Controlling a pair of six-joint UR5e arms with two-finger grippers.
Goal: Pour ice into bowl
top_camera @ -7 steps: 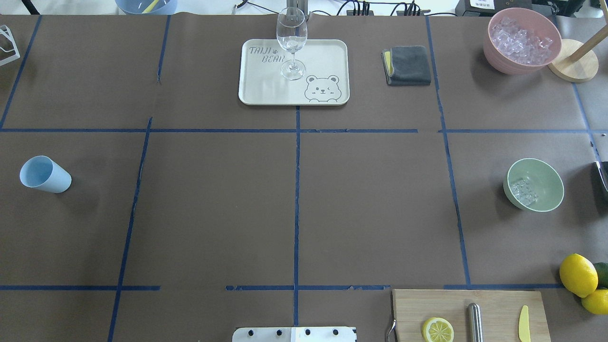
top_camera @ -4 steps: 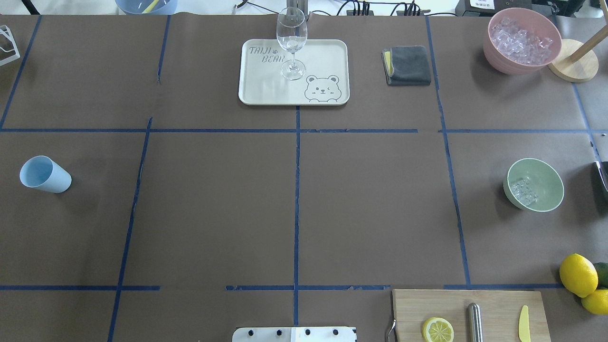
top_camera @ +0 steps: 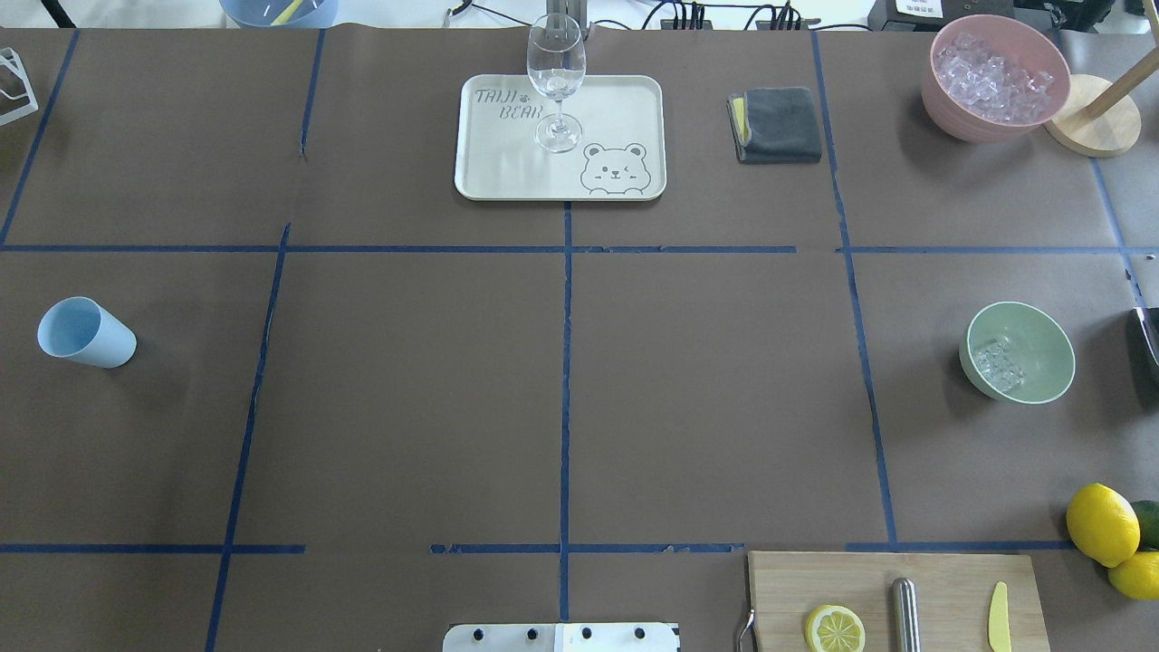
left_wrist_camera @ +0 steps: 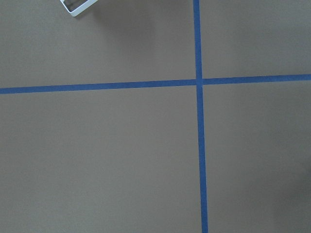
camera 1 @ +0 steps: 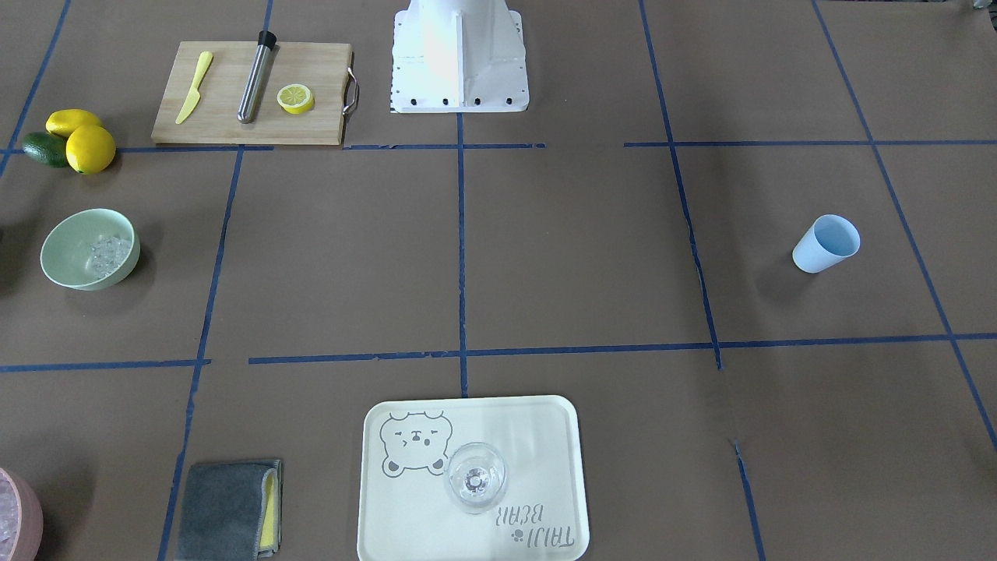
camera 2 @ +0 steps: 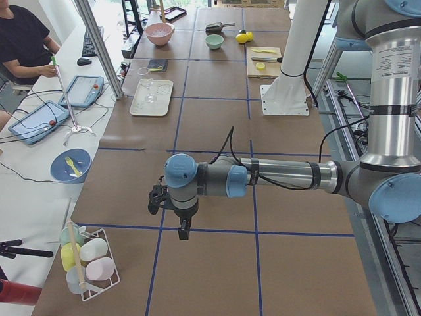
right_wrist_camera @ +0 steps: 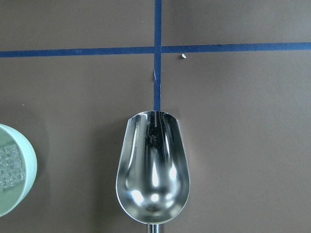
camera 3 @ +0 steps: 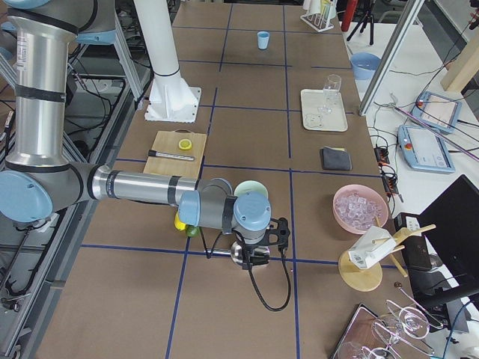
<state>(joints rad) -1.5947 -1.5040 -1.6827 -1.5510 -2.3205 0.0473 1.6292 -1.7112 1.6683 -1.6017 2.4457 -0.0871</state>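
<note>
Nothing shifted since earlier, ice (top_camera: 998,364) in bowl (top_camera: 1043,349), left pincer (camera 2: 185,232), right pincer (camera 3: 253,254), cannot tell apart or together

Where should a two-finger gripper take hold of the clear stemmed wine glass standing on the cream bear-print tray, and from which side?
Probably by the thin stem of the clear wine glass, just above its foot, coming in level from the robot's side. The glass stands upright on the cream tray; the stem is its narrowest part, while the upper part is wide and rounded.
</note>
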